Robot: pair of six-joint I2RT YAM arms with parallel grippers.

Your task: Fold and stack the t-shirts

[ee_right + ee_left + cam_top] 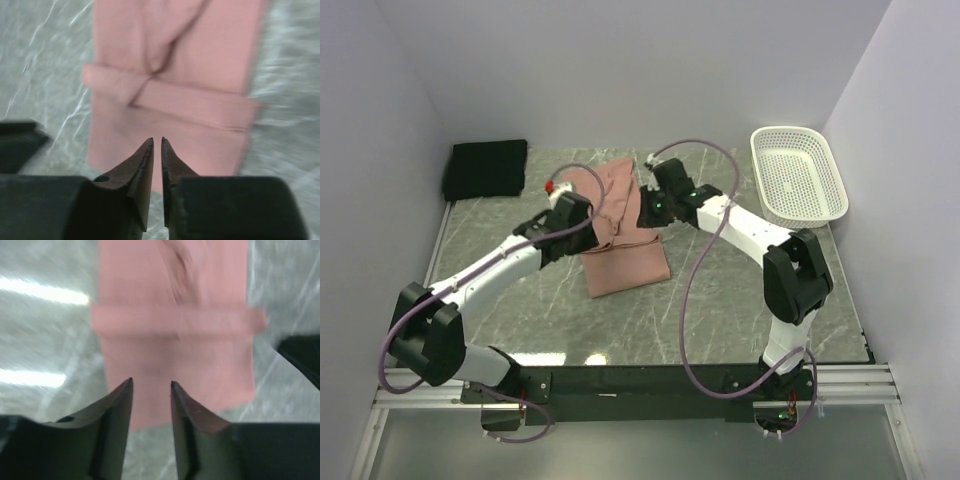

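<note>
Hovers above the part-folded salmon-pink t-shirt (625,240) at mid-frame on the counter (740,310), left fingers (127,391) moderately parted and empty, right fingers (147,150) only a narrow slit apart, also gripping nothing. Risks pinching just the top layer on the next grasp, or dragging the loose cross-fold askew and spoiling the edges. Risks, too, a crooked stack with the black t-shirt (485,170) at upper left.

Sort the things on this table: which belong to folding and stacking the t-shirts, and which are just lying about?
Belongs to the job: pink t-shirt, partly folded; black folded t-shirt.
Just lying about: white mesh basket.
</note>
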